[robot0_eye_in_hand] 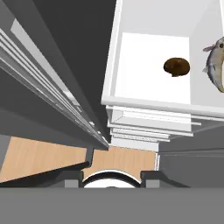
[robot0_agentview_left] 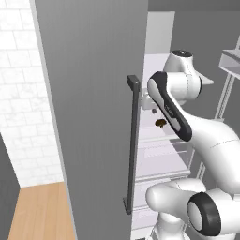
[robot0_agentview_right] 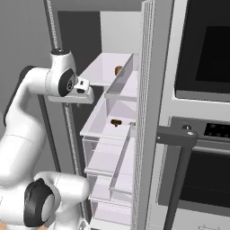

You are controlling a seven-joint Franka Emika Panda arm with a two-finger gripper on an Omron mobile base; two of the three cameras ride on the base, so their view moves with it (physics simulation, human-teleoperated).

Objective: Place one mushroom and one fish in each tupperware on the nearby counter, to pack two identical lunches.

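A brown mushroom lies on a white fridge shelf, and a grey fish lies just right of it at the picture's edge. That mushroom sits on the middle shelf, and a second mushroom rests on the shelf above. My gripper hangs outside the fridge, in front of the shelf's front edge and above it, pointing down. Its fingers stand apart with nothing between them. The tupperwares and the counter are out of view.
The open grey fridge door with its dark handle stands close on the left. The other door's edge with a dark bar handle and an oven are on the right. Wooden floor lies below.
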